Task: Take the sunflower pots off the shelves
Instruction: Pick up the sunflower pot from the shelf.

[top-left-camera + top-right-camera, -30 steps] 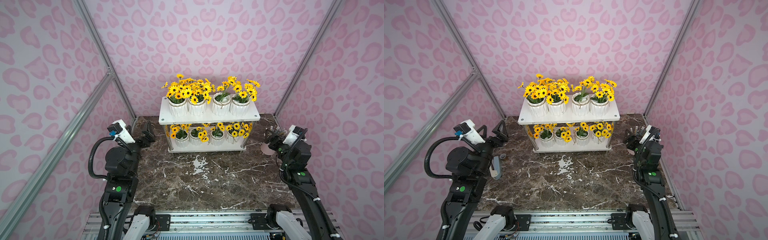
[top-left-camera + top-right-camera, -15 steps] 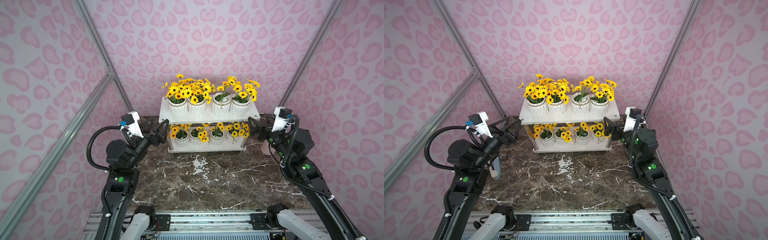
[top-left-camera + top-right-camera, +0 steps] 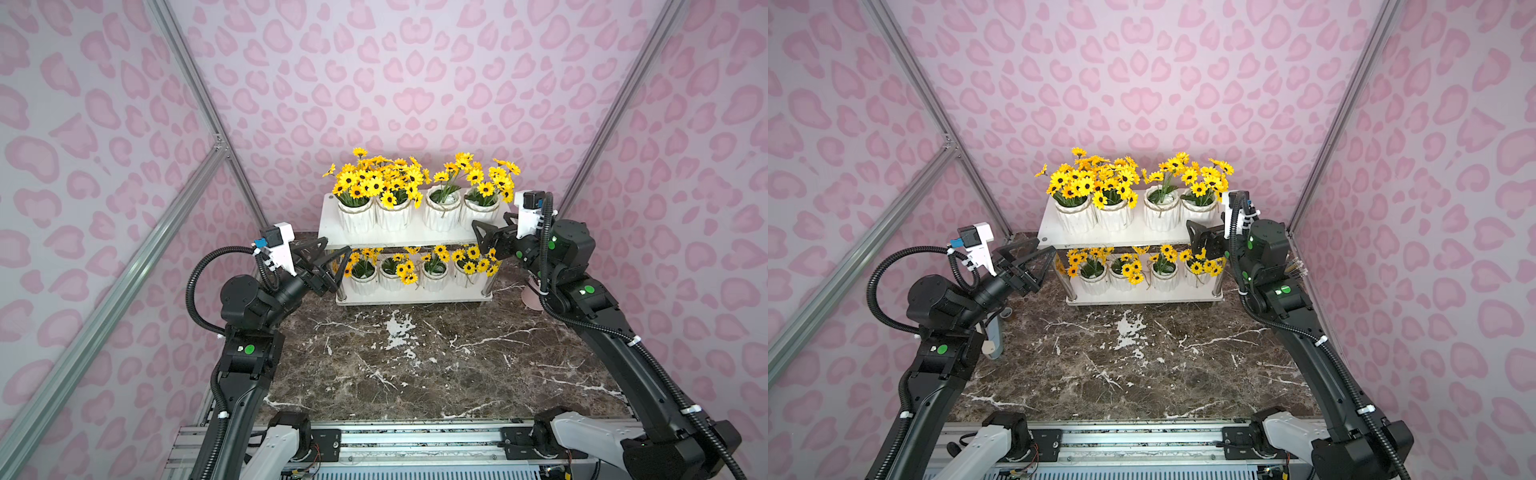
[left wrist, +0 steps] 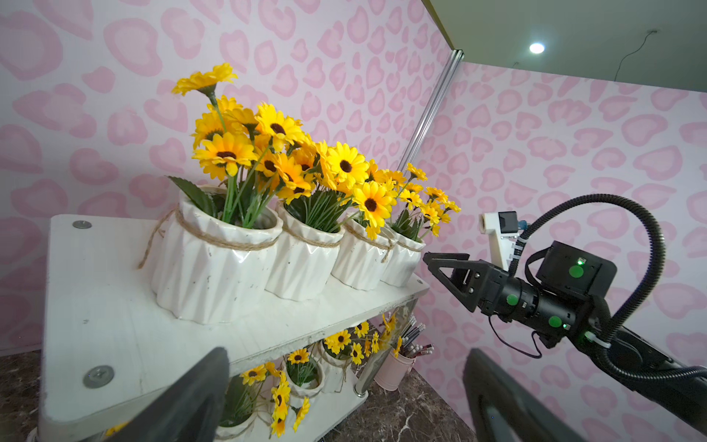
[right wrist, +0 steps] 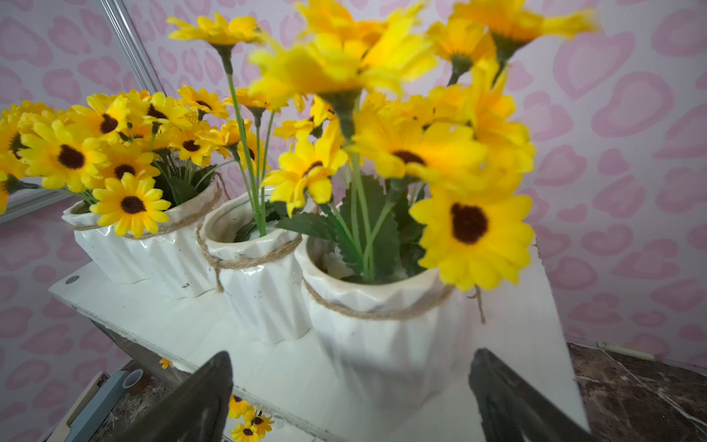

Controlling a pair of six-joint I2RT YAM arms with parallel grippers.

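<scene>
Spanning the foreground, a dark brown white-veined marble desk (image 3: pixel 415 365) carries the shelves (image 3: pixel 332 237), a white two-tier rectangular rack on chrome legs standing at the desk's far edge. All eight sunflower pots (image 3: pixel 392 216), small white ribbed ceramic pots of yellow dark-centred flowers, sit on the shelves, four in a row on the top tier and four on the lower tier. The black left tool (image 3: pixel 337 245) hangs at the rack's left end, level with the top board's corner, jaws spread wide and holding nothing. The black right tool (image 3: pixel 478 235) is at the rack's right end, also released, with the rightmost top pot (image 5: pixel 382 344) just ahead of the gap between its fingers, ungripped. A small pink bucket of pencils (image 4: pixel 394 373) stands on the desk beside the rack's right end.
</scene>
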